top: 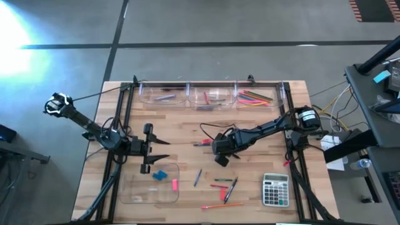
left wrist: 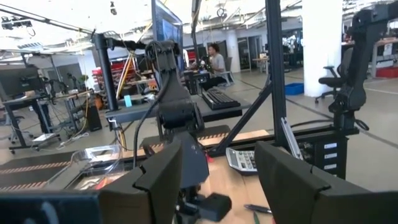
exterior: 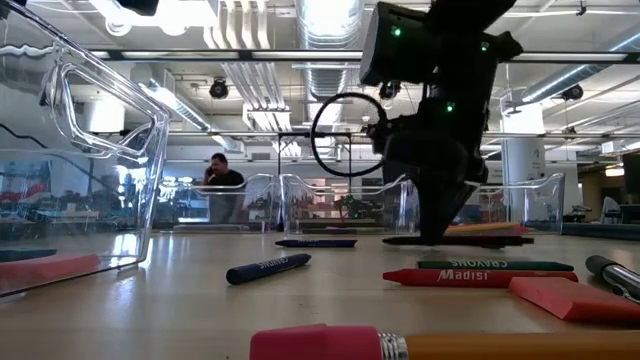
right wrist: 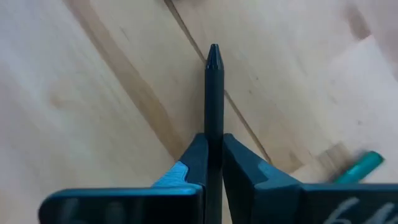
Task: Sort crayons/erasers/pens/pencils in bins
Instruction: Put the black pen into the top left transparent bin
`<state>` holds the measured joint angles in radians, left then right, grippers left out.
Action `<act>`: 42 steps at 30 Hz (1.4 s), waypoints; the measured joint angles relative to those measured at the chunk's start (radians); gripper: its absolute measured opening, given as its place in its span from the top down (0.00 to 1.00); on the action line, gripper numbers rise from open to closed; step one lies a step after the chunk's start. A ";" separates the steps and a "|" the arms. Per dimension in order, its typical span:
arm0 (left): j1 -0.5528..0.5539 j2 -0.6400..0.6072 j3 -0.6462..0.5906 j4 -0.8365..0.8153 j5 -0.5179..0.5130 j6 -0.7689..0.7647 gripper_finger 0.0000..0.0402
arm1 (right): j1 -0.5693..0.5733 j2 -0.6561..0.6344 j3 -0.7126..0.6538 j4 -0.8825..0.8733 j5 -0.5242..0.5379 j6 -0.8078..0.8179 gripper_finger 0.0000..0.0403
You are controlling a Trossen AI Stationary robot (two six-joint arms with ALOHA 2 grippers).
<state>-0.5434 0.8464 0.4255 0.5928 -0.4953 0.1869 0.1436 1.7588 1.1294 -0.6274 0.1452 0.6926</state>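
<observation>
Far-edge bins [top: 212, 97] hold pens and pencils [top: 255, 98] — the tray [top: 134, 190] holds erasers [top: 160, 175]; right gripper [right wrist: 214, 152] clamped on a dark crayon [right wrist: 214, 93].

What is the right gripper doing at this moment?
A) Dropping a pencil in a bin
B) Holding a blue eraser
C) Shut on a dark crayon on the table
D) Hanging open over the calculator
C: in the right wrist view the right gripper pinches a dark crayon over the wooden table.

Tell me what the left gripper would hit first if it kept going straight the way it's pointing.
Most likely the right arm: the left gripper, fingers open, points across the table straight at it, with the calculator just off to one side. Depth is hard to judge, but nothing closer shows between the fingers.
</observation>
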 joint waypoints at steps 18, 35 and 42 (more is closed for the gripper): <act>0.143 0.127 0.011 -0.009 0.107 -0.180 0.49 | 0.051 -0.263 -0.033 0.335 0.105 -0.171 0.96; 0.335 0.346 0.022 0.171 0.303 -0.381 0.23 | 0.068 -0.270 -0.049 0.684 0.056 -0.368 0.96; 0.354 0.432 0.023 0.320 0.320 -0.436 0.23 | 0.068 -0.270 -0.049 0.723 0.054 -0.393 0.96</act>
<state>-0.1891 1.2779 0.4484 0.9124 -0.1752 -0.2494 0.2119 1.4891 1.0809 0.0952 0.1990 0.2998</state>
